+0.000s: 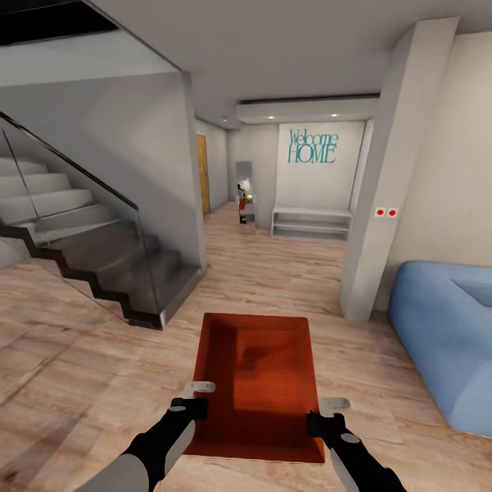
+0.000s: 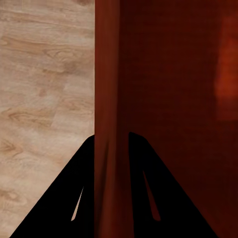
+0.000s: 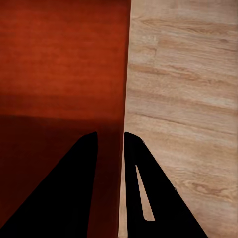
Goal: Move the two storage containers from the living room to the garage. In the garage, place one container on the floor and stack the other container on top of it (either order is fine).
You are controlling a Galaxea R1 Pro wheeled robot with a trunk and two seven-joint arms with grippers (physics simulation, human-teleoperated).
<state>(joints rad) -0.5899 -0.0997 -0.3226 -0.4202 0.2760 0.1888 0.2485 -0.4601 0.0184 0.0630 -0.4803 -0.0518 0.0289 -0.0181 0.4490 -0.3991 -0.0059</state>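
Note:
I hold one orange-red storage container (image 1: 263,369) level in front of me, above the living room's light wood-plank floor (image 1: 273,280). My left gripper (image 1: 198,404) is shut on its left wall and my right gripper (image 1: 321,415) on its right wall, both near the end closest to me. The left wrist view has the left gripper (image 2: 111,144) with black fingers astride the container's wall (image 2: 173,74). Seen from the right wrist, the right gripper (image 3: 110,139) pinches the other wall of the container (image 3: 59,59). The garage is out of view.
A staircase with a glass railing (image 1: 82,232) rises at the left. A white pillar (image 1: 383,205) and a blue sofa (image 1: 451,335) stand at the right. Between them a hallway runs ahead to a white bench (image 1: 311,222) and a wooden door (image 1: 202,174).

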